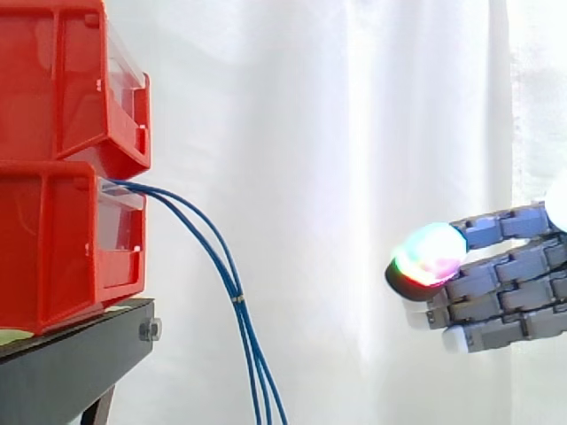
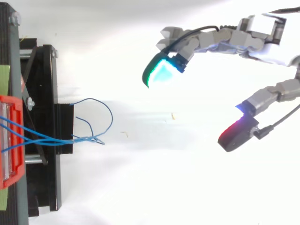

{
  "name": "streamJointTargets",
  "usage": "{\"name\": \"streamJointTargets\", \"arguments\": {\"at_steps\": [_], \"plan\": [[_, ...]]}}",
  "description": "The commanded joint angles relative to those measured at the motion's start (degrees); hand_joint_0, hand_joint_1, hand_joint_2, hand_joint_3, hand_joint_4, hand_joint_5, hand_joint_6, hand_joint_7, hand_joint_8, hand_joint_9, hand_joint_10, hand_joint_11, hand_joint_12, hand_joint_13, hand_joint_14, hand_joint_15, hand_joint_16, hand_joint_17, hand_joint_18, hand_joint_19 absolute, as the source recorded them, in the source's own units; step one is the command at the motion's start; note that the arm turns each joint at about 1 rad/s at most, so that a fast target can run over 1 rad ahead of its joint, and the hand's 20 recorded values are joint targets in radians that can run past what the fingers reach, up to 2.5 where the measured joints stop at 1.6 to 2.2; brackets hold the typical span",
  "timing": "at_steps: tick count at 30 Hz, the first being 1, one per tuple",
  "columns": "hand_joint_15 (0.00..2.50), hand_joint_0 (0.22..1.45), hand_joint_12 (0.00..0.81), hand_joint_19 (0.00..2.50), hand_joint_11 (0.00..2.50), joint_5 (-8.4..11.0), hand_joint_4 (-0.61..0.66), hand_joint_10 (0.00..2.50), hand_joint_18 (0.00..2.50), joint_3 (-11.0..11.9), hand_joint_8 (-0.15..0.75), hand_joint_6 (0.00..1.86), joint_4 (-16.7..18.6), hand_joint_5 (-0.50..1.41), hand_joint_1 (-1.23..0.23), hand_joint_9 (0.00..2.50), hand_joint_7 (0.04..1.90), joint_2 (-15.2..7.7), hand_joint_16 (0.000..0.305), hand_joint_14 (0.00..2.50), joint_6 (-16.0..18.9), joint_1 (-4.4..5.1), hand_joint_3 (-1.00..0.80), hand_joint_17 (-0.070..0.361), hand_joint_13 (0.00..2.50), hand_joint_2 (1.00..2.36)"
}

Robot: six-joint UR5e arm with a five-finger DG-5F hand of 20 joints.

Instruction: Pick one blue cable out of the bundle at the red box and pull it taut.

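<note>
Hand [image 1: 500, 279] hovered at right, fingers [image 1: 430, 255] spread wide, holding nothing | blue cables [image 1: 229, 274] hung from lower red box [image 1: 62, 252] on black stand [image 1: 71, 359] at left, well apart from hand

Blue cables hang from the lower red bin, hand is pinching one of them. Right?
Not quite. The hand is open and holds nothing. In the side view it sits well to the right of the blue cables, with a clear gap between them. The rest stands: the cables do hang from the lower red bin.
</note>
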Motion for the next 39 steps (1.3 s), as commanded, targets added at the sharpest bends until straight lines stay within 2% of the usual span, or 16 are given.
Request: {"name": "streamJointTargets", "arguments": {"at_steps": [1, 5, 8, 10, 14, 17, 18, 23, 24, 25, 27, 28, 30, 39], "plan": [[0.07, 0.45, 0.378, 0.15, 0.04, 0.29, 0.25, 0.00, 0.00, 0.1, 0.296, 0.50, 2.6, -0.19, -0.83, 0.24, 0.70, -2.1, 0.058, 0.00, -0.8, 0.17, -0.50, 0.131, 0.05, 1.00], [0.07, 0.44, 0.379, 0.16, 0.08, -0.06, 0.26, 0.00, 0.00, 1.7, 0.311, 0.50, 5.2, -0.18, -0.81, 0.31, 0.70, -5.3, 0.059, 0.00, -2.2, 0.17, -0.50, 0.132, 0.06, 1.00], [0.08, 0.44, 0.379, 0.16, 0.10, -0.50, 0.27, 0.00, 0.01, 3.0, 0.321, 0.50, 5.6, -0.18, -0.80, 0.37, 0.70, -6.7, 0.059, 0.00, -2.7, 0.26, -0.50, 0.133, 0.08, 1.00], [0.08, 0.44, 0.382, 0.16, 0.12, -1.38, 0.27, 0.00, 0.01, 5.3, 0.323, 0.50, 5.5, -0.18, -0.79, 0.38, 0.70, -8.8, 0.059, 0.00, -3.0, 0.26, -0.50, 0.134, 0.09, 1.00], [0.09, 0.43, 0.384, 0.16, 0.12, -3.84, 0.27, 0.00, 0.02, 11.4, 0.327, 0.50, 4.9, -0.18, -0.77, 0.39, 0.70, -13.7, 0.060, 0.00, -2.2, -0.09, -0.50, 0.136, 0.10, 1.00], [0.09, 0.42, 0.389, 0.18, 0.12, -5.86, 0.27, 0.00, 0.03, 14.8, 0.331, 0.50, 3.7, -0.18, -0.74, 0.40, 0.70, -15.8, 0.061, 0.00, -0.9, -0.44, -0.50, 0.138, 0.11, 1.00], [0.09, 0.42, 0.389, 0.17, 0.12, -6.39, 0.27, 0.00, 0.03, 15.2, 0.333, 0.50, 3.3, -0.18, -0.73, 0.40, 0.70, -16.1, 0.061, 0.00, -0.7, -0.35, -0.50, 0.138, 0.11, 1.00], [0.09, 0.41, 0.397, 0.18, 0.12, -6.04, 0.30, 0.00, 0.04, 15.7, 0.343, 0.50, 3.6, -0.18, -0.67, 0.41, 0.70, -17.0, 0.063, 0.00, -1.4, 0.00, -0.50, 0.142, 0.12, 1.00], [0.10, 0.40, 0.397, 0.18, 0.12, -6.30, 0.31, 0.00, 0.04, 16.1, 0.343, 0.50, 4.0, -0.18, -0.66, 0.41, 0.71, -17.6, 0.064, 0.00, -1.3, 0.08, -0.50, 0.143, 0.12, 1.00], [0.09, 0.40, 0.398, 0.18, 0.13, -6.48, 0.31, 0.00, 0.04, 17.3, 0.346, 0.50, 5.1, -0.18, -0.65, 0.42, 0.71, -19.4, 0.064, 0.00, -1.2, 0.00, -0.50, 0.144, 0.12, 1.00], [0.09, 0.40, 0.399, 0.17, 0.13, -6.83, 0.31, 0.00, 0.04, 19.2, 0.348, 0.50, 5.5, -0.18, -0.64, 0.42, 0.71, -21.1, 0.064, 0.00, -0.8, -0.27, -0.50, 0.144, 0.12, 1.00], [0.09, 0.40, 0.400, 0.18, 0.14, -7.79, 0.31, 0.00, 0.04, 20.0, 0.348, 0.50, 5.5, -0.17, -0.64, 0.42, 0.71, -21.8, 0.064, 0.00, -0.3, -0.27, -0.50, 0.144, 0.12, 1.00], [0.10, 0.40, 0.399, 0.18, 0.14, -8.23, 0.33, 0.00, 0.04, 21.1, 0.348, 0.50, 5.3, -0.17, -0.63, 0.42, 0.72, -22.2, 0.064, 0.00, 0.1, 0.00, -0.50, 0.144, 0.13, 1.00], [0.08, 0.46, 0.381, 0.18, 0.14, -8.41, 0.38, 0.00, 0.11, 22.1, 0.349, 0.50, 5.2, -0.14, -0.61, 0.49, 0.80, -22.1, 0.060, 0.00, -0.7, 0.35, -0.50, 0.134, 0.18, 1.00]]}}
